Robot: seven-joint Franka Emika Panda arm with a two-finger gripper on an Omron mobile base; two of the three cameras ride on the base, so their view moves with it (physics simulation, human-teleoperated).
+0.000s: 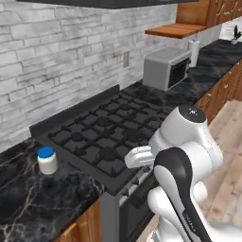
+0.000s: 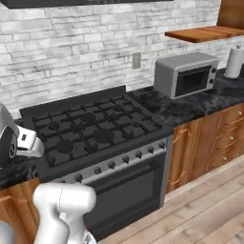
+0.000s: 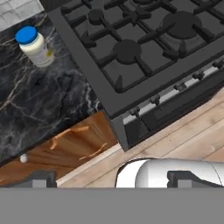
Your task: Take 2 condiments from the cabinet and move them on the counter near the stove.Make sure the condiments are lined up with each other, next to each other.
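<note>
A squat cream-white condiment jar (image 1: 47, 159) with a blue lid stands upright on the black marble counter (image 1: 28, 198), just left of the stove (image 1: 104, 132). In the hand view the jar (image 3: 35, 46) is at the top left, on the counter (image 3: 39, 100) beside the stove (image 3: 131, 43). My gripper (image 3: 116, 179) hangs above the floor, in front of the stove's front left corner, well away from the jar. It is open, its two dark fingertips (image 3: 39, 179) far apart with nothing between them. The reddish-brown cabinet (image 1: 198, 12) with its plank shelf (image 1: 175, 30) is far to the right.
A grey microwave (image 2: 186, 74) sits on the counter right of the stove (image 2: 90, 126), with a white paper-towel roll (image 2: 233, 62) beyond it. Wooden drawer units (image 2: 214, 138) line the front. A light wood floor (image 2: 200, 209) lies before them.
</note>
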